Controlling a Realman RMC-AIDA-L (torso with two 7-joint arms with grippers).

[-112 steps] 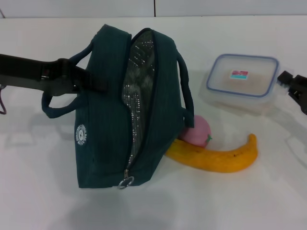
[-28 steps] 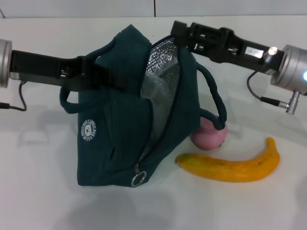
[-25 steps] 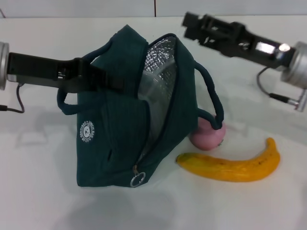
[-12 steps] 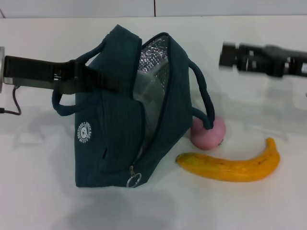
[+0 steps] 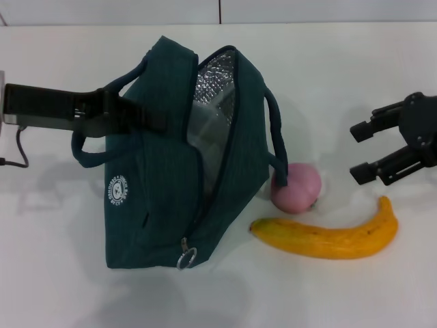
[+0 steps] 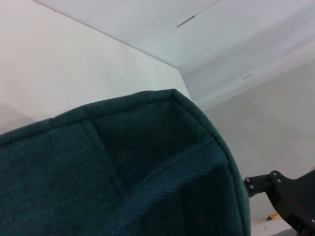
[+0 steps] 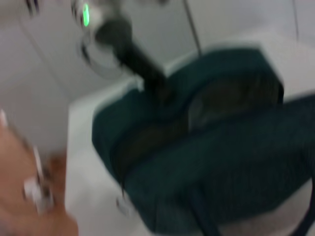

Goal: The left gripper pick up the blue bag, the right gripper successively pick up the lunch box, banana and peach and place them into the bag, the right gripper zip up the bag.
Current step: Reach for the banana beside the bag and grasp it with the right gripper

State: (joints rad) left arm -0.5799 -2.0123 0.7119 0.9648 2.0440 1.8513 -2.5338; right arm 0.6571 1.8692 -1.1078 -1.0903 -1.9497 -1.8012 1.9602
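Note:
The blue bag (image 5: 164,184) stands on the white table with its zipper open and its silver lining showing. My left gripper (image 5: 140,117) comes in from the left and is shut on the bag's upper side by a loop handle. Inside the opening shows the pale, clear lunch box (image 5: 205,126). The pink peach (image 5: 298,188) lies against the bag's right side, and the banana (image 5: 328,236) lies just in front of it. My right gripper (image 5: 355,152) hangs open and empty to the right, above the banana's far end. The left wrist view is mostly filled by the bag's fabric (image 6: 123,172).
The zipper's ring pull (image 5: 186,260) hangs at the bag's near bottom corner. A loop handle (image 5: 278,147) arches over toward the peach. The table's far edge meets a wall behind the bag. In the right wrist view the bag (image 7: 221,162) and left arm (image 7: 133,54) show blurred.
The lunch box went from the table into the bag. My right gripper pulled out of the bag's mouth and swung right and up, empty. The bag settled slightly lower.

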